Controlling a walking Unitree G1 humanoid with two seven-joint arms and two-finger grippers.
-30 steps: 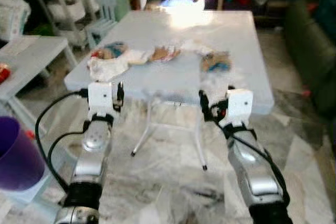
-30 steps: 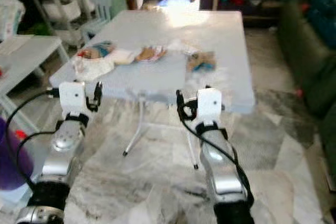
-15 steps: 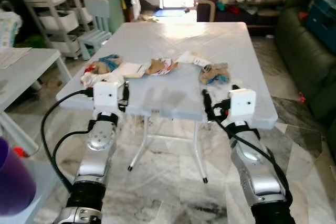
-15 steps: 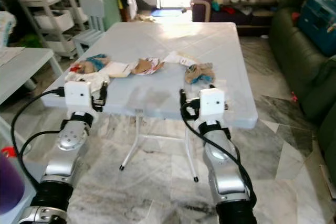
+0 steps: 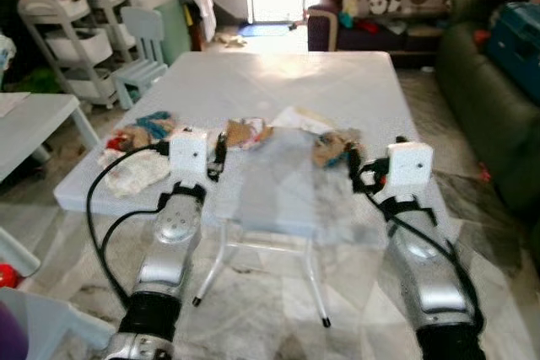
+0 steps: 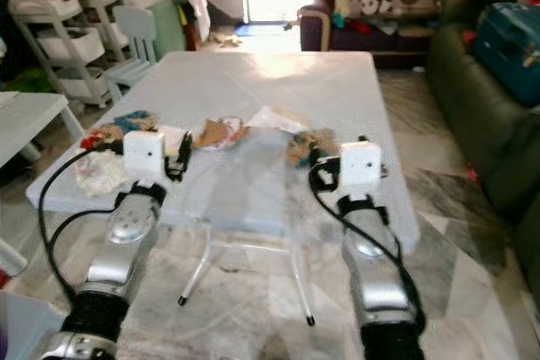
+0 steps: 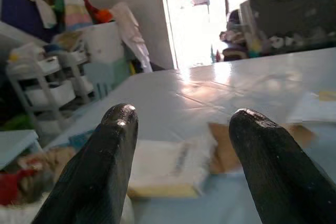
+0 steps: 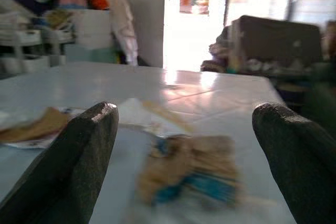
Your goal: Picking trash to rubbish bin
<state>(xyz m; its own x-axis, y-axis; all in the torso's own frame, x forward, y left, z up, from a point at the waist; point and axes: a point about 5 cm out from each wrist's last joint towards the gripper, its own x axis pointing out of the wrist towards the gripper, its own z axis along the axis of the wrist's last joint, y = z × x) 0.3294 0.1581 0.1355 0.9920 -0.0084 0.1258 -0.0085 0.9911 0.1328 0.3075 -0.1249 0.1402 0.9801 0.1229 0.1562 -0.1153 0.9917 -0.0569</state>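
Several pieces of trash lie in a row on the pale blue table (image 5: pixel 278 73): a crumpled white tissue (image 5: pixel 133 171), a colourful wrapper (image 5: pixel 145 126), a torn brown paper (image 5: pixel 245 131), a white sheet (image 5: pixel 297 117) and a brown and blue crumple (image 5: pixel 334 147). My left gripper (image 5: pixel 218 158) hovers open just over the table's near edge, facing a flat white pad (image 7: pixel 163 166) and brown paper (image 7: pixel 226 148). My right gripper (image 5: pixel 356 166) is open too, pointing at the brown and blue crumple (image 8: pixel 191 177) close ahead. Neither holds anything.
A dark green sofa (image 5: pixel 489 82) with a blue case (image 5: pixel 516 27) runs along the right. A white shelf cart (image 5: pixel 59 31) and a small pale chair (image 5: pixel 139 48) stand at the back left. A low white table (image 5: pixel 34 115) is on the left.
The camera has come closer to the table. Both grippers now stand over the table's near edge instead of in front of it. The purple bin on the left has slid mostly out of frame.
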